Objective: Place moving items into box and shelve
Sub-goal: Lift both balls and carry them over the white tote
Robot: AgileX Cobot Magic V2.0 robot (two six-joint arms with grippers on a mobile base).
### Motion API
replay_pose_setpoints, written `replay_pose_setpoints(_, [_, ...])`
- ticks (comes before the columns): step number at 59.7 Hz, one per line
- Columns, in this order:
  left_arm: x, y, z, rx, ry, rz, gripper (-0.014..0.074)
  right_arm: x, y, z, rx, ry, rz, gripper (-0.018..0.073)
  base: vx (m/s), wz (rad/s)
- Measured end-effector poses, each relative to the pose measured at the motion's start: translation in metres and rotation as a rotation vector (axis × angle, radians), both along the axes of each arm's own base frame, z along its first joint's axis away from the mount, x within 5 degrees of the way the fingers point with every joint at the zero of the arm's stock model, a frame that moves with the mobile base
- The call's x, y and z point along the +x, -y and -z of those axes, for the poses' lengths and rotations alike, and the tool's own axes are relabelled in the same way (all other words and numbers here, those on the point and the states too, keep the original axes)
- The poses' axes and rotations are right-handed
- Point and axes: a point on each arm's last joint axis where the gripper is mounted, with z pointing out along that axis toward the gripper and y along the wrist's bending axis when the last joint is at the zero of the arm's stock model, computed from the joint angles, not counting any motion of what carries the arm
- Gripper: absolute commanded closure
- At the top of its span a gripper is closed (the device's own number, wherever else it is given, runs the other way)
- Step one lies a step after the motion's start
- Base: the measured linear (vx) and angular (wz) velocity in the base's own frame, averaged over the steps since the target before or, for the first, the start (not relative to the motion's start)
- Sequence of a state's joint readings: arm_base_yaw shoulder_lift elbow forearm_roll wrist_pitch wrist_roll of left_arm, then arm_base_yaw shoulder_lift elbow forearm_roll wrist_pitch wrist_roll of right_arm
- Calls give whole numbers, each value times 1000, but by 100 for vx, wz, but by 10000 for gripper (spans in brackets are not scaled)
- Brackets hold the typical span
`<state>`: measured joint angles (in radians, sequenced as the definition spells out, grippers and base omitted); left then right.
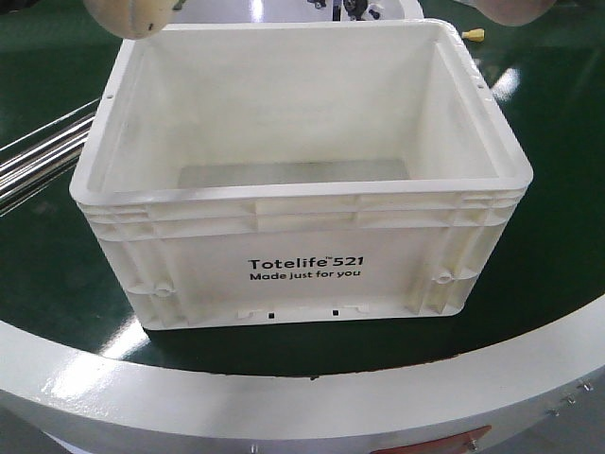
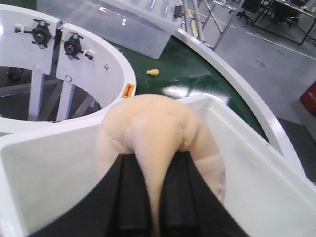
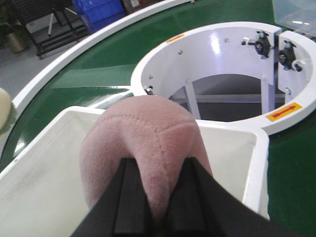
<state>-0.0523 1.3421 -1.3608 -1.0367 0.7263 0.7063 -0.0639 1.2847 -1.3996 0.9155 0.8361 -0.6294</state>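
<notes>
Closest in each wrist view are black jaws. The left jaws are clamped on the cream ball (image 2: pixel 158 123), which bulges between and around them. The right jaws are clamped the same way on the pink ball (image 3: pixel 143 128). Both balls hang in the air over the far side of the box (image 1: pixel 312 274). In the front view the cream one shows at the upper left edge of the frame and the pink one at the upper right edge.

The box stands upright and open on the green table (image 1: pixel 38 113), its black print facing the front camera. A yellow piece (image 1: pixel 473 35) lies on the green just beyond the box's far right corner. Metal rods (image 1: pixel 38 156) run in from the left edge. Behind the box rises a white ring (image 3: pixel 217 44) with an open centre. A clear bin (image 2: pixel 133 29) sits at the top of the left wrist view, and blue bins (image 3: pixel 98 10) show off the table in the right wrist view's upper left.
</notes>
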Motion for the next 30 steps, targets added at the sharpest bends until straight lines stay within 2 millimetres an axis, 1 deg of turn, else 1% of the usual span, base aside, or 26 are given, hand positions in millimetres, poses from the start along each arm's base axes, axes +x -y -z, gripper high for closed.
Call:
replay_pose_setpoints(6, [-2, 14, -1, -5, 18, 25, 605, 3, -11, 4, -25, -1, -46, 561, 0, 0])
replay_pose_setpoints(13, [4, 24, 3, -13, 19, 31, 595, 8, -39, 13, -95, 11, -125, 561, 0, 0])
replay_pose_setpoints(17, [10, 26, 9, -13, 6, 24, 565, 13, -53, 21, -147, 14, -157, 559, 0, 0])
replay_pose_setpoints(20, [15, 27, 13, -13, -5, 19, 524, 16, -61, 26, -177, 13, -167, 553, 0, 0])
replay_pose_setpoints(24, [21, 28, 20, -9, -28, 23, 447, 19, -66, 30, -205, 9, -170, 524, 0, 0])
replay_pose_setpoints(26, [23, 29, 23, -7, -40, 29, 395, 19, -67, 31, -214, 10, -169, 493, 0, 0])
replay_pose_setpoints(30, [25, 31, 28, -12, -70, 51, 260, 21, -67, 32, -229, 10, -165, 415, 0, 0])
